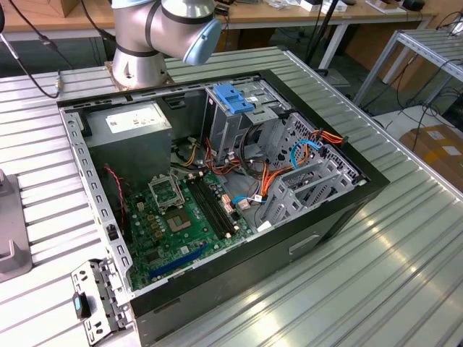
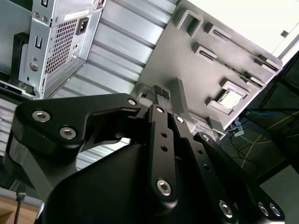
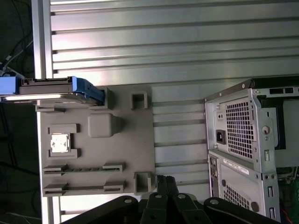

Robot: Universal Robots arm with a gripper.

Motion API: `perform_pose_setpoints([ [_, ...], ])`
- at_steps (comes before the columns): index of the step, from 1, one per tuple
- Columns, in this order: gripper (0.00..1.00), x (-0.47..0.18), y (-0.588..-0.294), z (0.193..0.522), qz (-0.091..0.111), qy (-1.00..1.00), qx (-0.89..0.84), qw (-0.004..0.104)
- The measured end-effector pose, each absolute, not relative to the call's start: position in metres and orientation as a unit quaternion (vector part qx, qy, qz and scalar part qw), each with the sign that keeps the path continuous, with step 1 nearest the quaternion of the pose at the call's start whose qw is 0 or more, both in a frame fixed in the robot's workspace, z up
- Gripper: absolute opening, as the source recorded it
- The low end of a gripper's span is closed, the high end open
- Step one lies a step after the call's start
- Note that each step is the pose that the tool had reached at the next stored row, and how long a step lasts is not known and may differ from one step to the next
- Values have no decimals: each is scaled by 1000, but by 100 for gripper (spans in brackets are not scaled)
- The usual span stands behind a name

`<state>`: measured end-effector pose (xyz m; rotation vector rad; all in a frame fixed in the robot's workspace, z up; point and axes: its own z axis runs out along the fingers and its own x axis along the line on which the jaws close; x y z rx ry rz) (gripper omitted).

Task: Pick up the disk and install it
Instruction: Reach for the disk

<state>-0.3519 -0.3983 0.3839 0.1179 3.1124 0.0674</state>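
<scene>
The disk (image 3: 46, 89), silver-grey with a bright blue frame, stands on its edge in a slot at one end of a grey fixture plate (image 3: 126, 149) in the first wrist view. My gripper (image 3: 164, 181) hovers above the opposite edge of that plate, well apart from the disk. Its two black fingers are pressed together with nothing between them, so it is shut; the second wrist view shows the gripper (image 2: 161, 93) the same way over the plate (image 2: 201, 79).
The open computer case (image 1: 217, 181) lies on the ribbed aluminium table (image 1: 376, 246), its rear panel (image 3: 243, 135) close beside the plate. Inside are the motherboard (image 1: 181, 217), a tall grey drive cage (image 1: 239, 126) topped by a blue bracket (image 1: 235, 97), and orange and blue cables (image 1: 304, 152).
</scene>
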Motion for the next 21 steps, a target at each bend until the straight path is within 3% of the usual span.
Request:
perform_pose_setpoints([
  [21,10,-360,-398,382,22,999,38,13],
])
